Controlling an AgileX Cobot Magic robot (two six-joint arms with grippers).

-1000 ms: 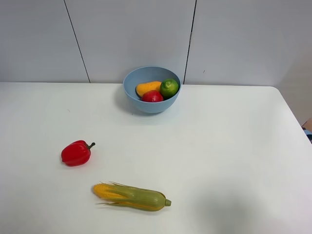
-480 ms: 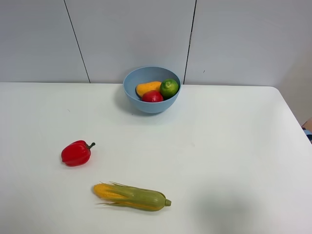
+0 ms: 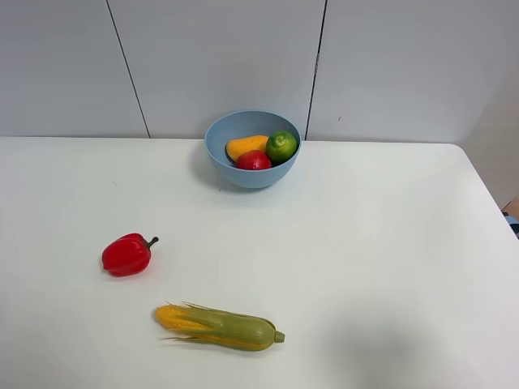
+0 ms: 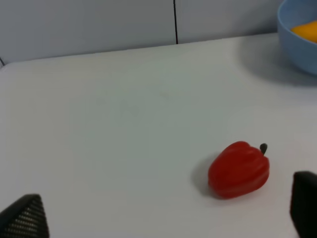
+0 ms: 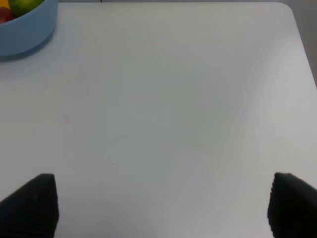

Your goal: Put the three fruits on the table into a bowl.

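The light-blue bowl (image 3: 252, 150) stands at the back middle of the white table (image 3: 365, 243). Inside it lie the orange-yellow mango (image 3: 246, 146), the red pomegranate (image 3: 254, 160) and the green lime (image 3: 281, 146). Neither gripper shows in the high view. In the left wrist view the left gripper (image 4: 163, 218) is open and empty, with its fingertips (image 4: 25, 218) wide apart over bare table, and the bowl (image 4: 297, 34) is far off. In the right wrist view the right gripper (image 5: 163, 208) is open and empty, with the bowl (image 5: 25, 27) and lime (image 5: 22, 6) at a corner.
A red bell pepper (image 3: 126, 254) with a green stem lies at the left of the table and shows in the left wrist view (image 4: 239, 170). A corn cob in green husk (image 3: 219, 326) lies near the front edge. A grey panelled wall (image 3: 243, 57) stands behind the table.
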